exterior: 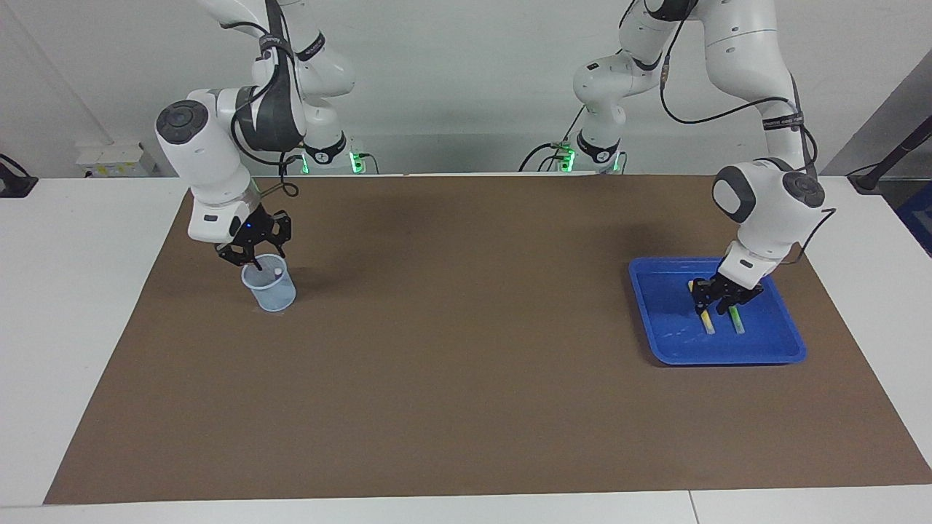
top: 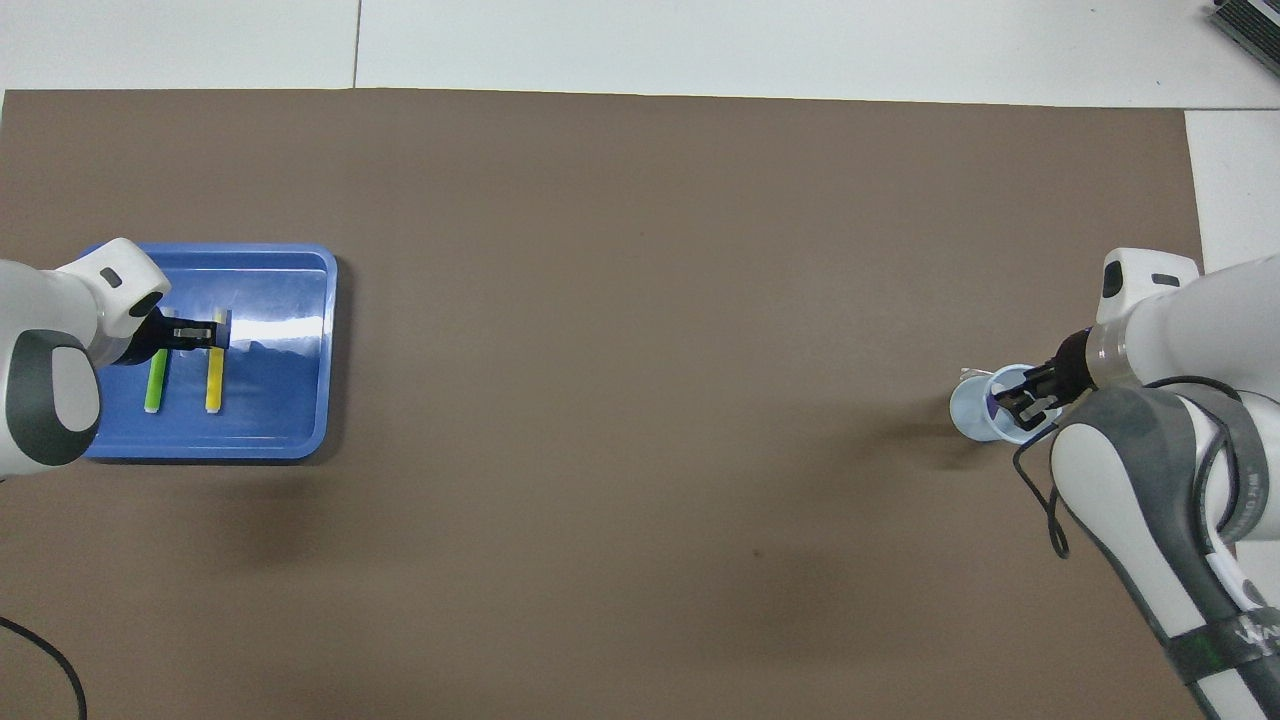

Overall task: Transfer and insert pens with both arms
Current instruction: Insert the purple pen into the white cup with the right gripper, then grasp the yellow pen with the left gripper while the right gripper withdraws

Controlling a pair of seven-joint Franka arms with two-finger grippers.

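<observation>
The purple pen (exterior: 278,271) stands tilted inside the clear plastic cup (exterior: 271,295), pale cap end up at the rim. My right gripper (exterior: 256,256) hangs just over the cup (top: 965,415), open and holding nothing. The yellow pen (exterior: 706,324) and the green pen (exterior: 737,320) lie side by side in the blue tray (exterior: 728,353). My left gripper (exterior: 715,304) is down in the tray, open, its fingers astride the yellow pen (top: 214,385) at the end farther from the robots, with the green pen (top: 154,385) just beside it.
A brown mat (exterior: 466,364) covers most of the white table. My two white arms with green-lit bases (exterior: 328,156) (exterior: 597,153) stand at the robots' edge of the mat. The cup is toward the right arm's end, the tray (top: 290,350) toward the left arm's end.
</observation>
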